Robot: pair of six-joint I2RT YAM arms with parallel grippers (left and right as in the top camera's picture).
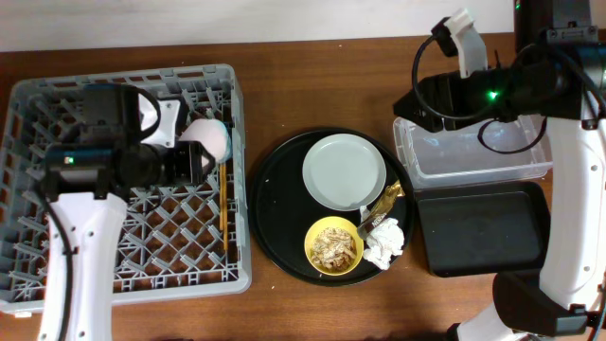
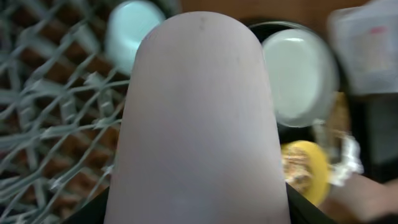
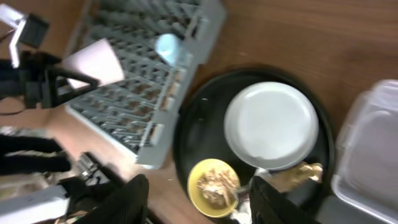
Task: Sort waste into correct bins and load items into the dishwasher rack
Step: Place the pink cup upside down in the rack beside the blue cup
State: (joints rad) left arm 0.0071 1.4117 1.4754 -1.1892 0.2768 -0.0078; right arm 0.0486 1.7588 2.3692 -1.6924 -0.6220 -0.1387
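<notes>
Left gripper (image 1: 196, 157) is clamped on the pink cup (image 2: 199, 124), which lies on its side with its long axis pointing right, over the right part of the dishwasher rack (image 1: 189, 258) directly beneath, so the set-down is likely straight down, with the blue cup (image 2: 134, 34) just beyond in the rack.

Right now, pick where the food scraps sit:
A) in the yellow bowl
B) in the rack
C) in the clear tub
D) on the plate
A: the scraps lie in the yellow bowl, and the plate next to it is bare.
</notes>
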